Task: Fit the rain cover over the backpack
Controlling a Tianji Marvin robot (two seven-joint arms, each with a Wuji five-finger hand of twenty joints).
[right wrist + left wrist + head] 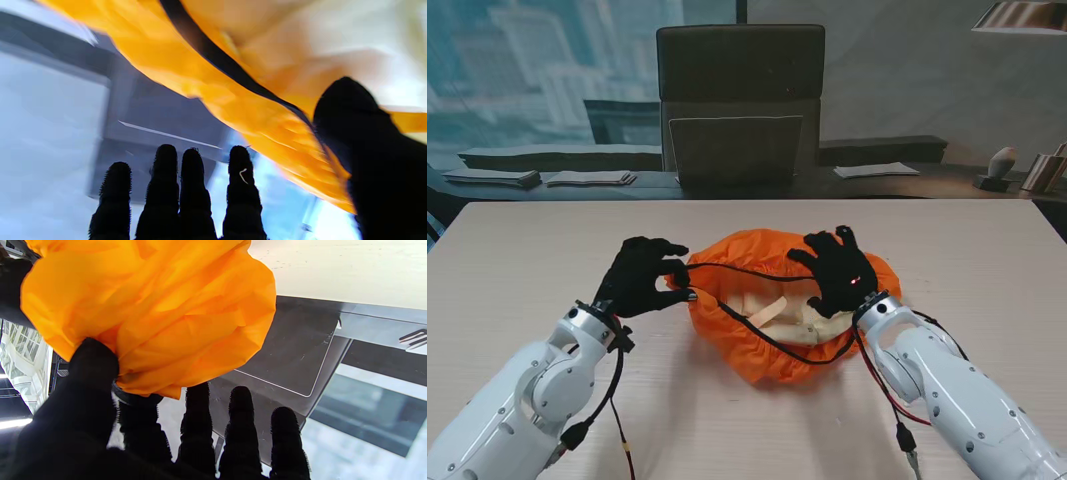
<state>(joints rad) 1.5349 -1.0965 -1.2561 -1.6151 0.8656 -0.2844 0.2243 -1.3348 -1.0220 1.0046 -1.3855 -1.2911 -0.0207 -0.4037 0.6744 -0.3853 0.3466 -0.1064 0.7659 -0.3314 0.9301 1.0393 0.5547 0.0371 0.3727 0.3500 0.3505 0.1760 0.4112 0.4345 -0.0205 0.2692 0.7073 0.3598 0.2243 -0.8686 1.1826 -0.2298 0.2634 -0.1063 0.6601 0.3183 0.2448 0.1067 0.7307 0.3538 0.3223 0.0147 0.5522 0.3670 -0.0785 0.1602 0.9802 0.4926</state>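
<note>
Between my two hands, mid-table, the orange rain cover (pixel 772 330) drapes a pale backpack (pixel 777 312). Left hand (pixel 639 277) pinches its black elastic hem (pixel 727 267); right hand (pixel 837 272) rests spread on top. Thin, slippery, floppy fabric: I'd grip the hem.

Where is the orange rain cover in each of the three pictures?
Stand view: the orange rain cover lies mid-table between the two hands, its black-edged opening facing up.
Left wrist view: it fills the upper left of the picture, bunched where the left hand pinches its edge.
Right wrist view: it runs as a blurred orange band beside the right hand's thumb.
Shared landmark: the dark chair behind the table shows in all three.
</note>
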